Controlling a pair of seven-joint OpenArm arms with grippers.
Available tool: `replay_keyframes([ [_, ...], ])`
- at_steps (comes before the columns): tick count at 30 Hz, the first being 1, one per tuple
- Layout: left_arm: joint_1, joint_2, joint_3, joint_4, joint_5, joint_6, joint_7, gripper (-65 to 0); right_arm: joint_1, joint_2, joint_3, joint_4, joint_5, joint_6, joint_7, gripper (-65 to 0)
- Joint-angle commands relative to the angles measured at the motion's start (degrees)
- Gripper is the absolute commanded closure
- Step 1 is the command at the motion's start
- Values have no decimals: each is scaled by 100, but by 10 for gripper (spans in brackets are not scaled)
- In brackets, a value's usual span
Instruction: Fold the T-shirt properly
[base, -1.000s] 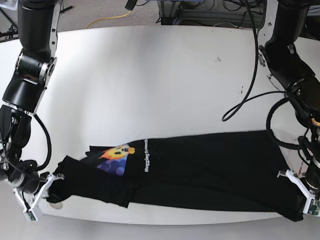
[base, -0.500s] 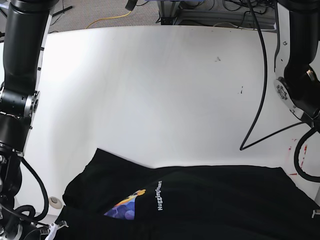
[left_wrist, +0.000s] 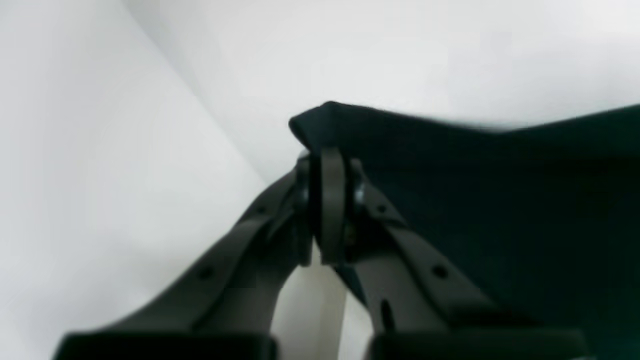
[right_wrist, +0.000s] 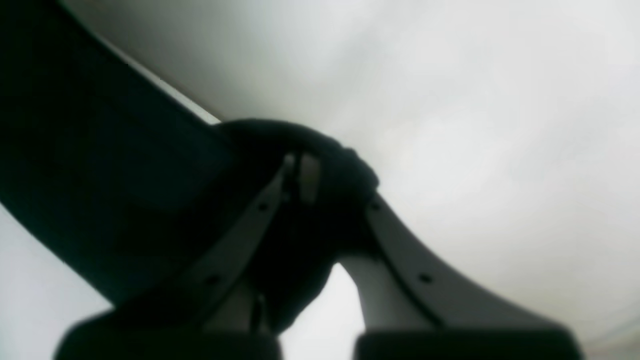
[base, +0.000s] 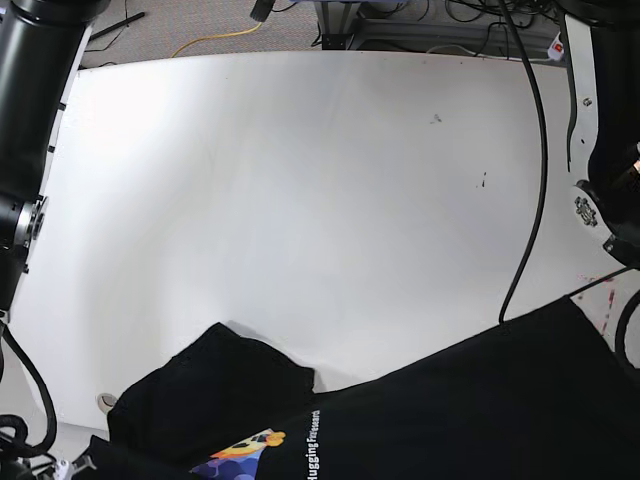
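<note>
Lifted higher, the limp black T-shirt (base: 470, 400) seems pinched in both closed tools: left tool (left_wrist: 327, 200), right tool (right_wrist: 320, 195).

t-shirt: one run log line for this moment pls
step: lift for fold | left tool: shut on T-shirt corner | right tool: shut on bunched cloth | shirt: raised at near table edge, print partly showing
</note>
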Motion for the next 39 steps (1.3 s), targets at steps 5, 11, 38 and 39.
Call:
replay_keyframes([
  [5,675,224,-33,561,14,33,-93,0,-1037,326,610,905,153,110,119,0],
  [11,1669,303,-33,886,14,33,-93,0,-2488,528,1401,1520,338,110,57,0],
  [38,5915,910,-1316,1300,41,-261,-93,0,-7894,-466,3872,2953,935,75,57,0],
  [39,6012,936,-1386,1300,41,-261,-93,0,-7982,-510,3872,2953,927,75,57,0],
])
